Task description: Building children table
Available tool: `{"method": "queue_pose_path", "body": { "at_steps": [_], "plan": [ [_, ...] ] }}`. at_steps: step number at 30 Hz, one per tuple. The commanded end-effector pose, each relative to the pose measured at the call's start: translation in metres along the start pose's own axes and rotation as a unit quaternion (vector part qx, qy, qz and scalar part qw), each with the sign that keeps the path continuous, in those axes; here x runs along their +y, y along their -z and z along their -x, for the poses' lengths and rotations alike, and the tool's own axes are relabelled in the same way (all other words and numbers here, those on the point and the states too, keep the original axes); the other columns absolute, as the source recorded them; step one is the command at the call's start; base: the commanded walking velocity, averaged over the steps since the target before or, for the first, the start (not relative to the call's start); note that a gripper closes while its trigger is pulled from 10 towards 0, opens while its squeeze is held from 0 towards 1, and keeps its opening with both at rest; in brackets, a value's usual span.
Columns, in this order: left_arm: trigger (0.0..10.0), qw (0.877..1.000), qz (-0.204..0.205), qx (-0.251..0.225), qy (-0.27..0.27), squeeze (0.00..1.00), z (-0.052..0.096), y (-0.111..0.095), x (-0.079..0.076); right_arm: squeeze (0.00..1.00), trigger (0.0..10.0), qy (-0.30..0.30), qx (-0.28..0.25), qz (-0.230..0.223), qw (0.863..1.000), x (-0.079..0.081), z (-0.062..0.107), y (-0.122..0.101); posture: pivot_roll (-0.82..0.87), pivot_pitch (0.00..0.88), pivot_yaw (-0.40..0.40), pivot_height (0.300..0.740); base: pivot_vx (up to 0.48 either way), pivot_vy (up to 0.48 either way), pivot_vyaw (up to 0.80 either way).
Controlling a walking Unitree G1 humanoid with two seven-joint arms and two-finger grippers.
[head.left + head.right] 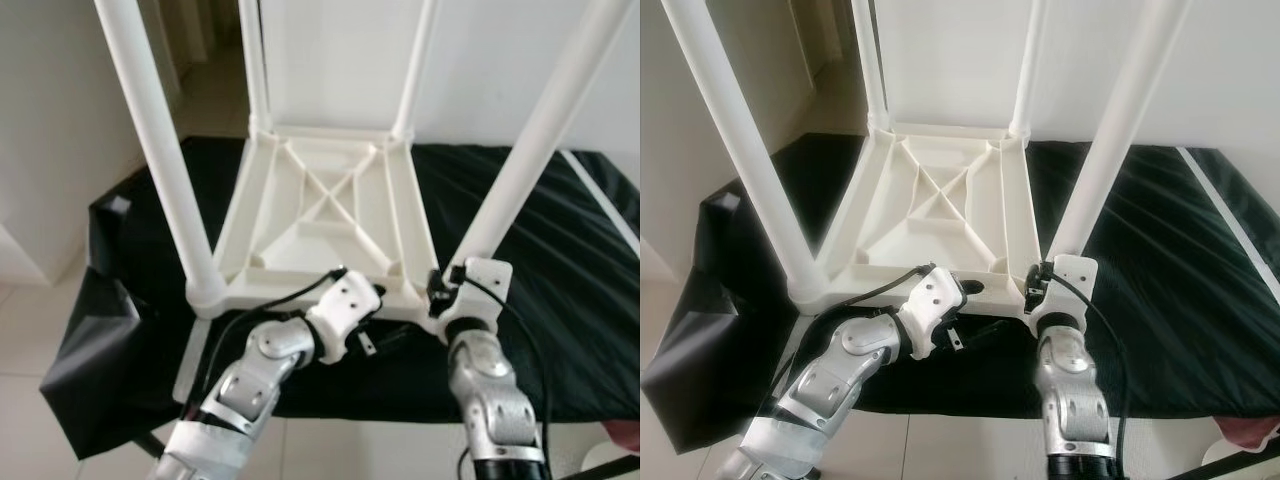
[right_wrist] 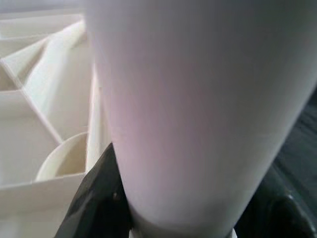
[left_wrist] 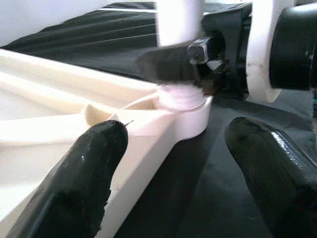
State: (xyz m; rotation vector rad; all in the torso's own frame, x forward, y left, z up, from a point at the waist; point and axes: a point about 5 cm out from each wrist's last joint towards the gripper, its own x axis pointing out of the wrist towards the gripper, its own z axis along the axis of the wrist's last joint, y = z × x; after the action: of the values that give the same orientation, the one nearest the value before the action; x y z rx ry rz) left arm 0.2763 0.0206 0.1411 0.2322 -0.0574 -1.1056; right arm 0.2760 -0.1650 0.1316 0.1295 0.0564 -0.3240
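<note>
Children's table [image 1: 330,215] lies inverted on black cloth [image 1: 560,270] so its sockets face up; four legs stand in the corners. Right pincer [image 1: 440,285] clenched around near-right leg [image 1: 520,170] at its base, probably seating it. Left pincer [image 3: 173,163] released, fingers wide, beside the frame's near edge, holding nothing

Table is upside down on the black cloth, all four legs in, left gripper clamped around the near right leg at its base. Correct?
One error: the right gripper grips the near right leg at its base, as the right wrist view shows. The left gripper is open beside the table top, holding nothing. Black cloth and four legs are right.
</note>
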Motion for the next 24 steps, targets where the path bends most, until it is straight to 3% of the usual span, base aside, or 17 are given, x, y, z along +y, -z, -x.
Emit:
{"method": "queue_pose_path", "body": {
  "at_steps": [1,20,21,22,23,24],
  "plan": [
    [10.0,1.0,-0.005,-0.001,-0.005,0.0,-0.001,-0.002,0.002,0.0,10.0,0.029,0.064,-0.051,0.996,0.004,0.008,0.022,0.01,0.0,-0.035,0.74,0.0,0.0,0.0],
    [10.0,1.0,-0.013,-0.009,0.005,0.0,-0.004,-0.004,0.001,0.0,10.0,-0.018,0.03,-0.015,0.999,0.014,0.009,0.007,0.0,0.0,-0.031,0.74,0.0,0.0,0.0],
    [10.0,1.0,-0.013,-0.01,0.005,0.0,-0.004,-0.004,0.001,0.1,10.0,-0.019,0.029,-0.013,0.999,0.014,0.009,0.007,0.0,0.0,-0.031,0.74,0.0,0.0,0.0],
    [10.0,1.0,-0.013,-0.01,0.006,0.0,-0.004,-0.004,0.001,0.76,10.0,-0.021,0.027,-0.012,0.999,0.013,0.009,0.007,0.0,0.0,-0.033,0.74,0.0,0.0,0.0],
    [10.0,1.0,-0.012,-0.01,0.006,0.0,-0.004,-0.004,0.001,1.0,10.0,-0.023,0.026,-0.012,0.999,0.013,0.009,0.006,0.0,0.0,-0.033,0.74,0.0,0.0,0.0],
    [10.0,1.0,-0.013,-0.01,0.007,0.0,-0.004,-0.004,0.001,1.0,10.0,-0.029,0.021,-0.011,0.999,0.012,0.009,0.005,0.0,0.0,-0.033,0.74,0.0,0.0,0.0]
  ]
}}
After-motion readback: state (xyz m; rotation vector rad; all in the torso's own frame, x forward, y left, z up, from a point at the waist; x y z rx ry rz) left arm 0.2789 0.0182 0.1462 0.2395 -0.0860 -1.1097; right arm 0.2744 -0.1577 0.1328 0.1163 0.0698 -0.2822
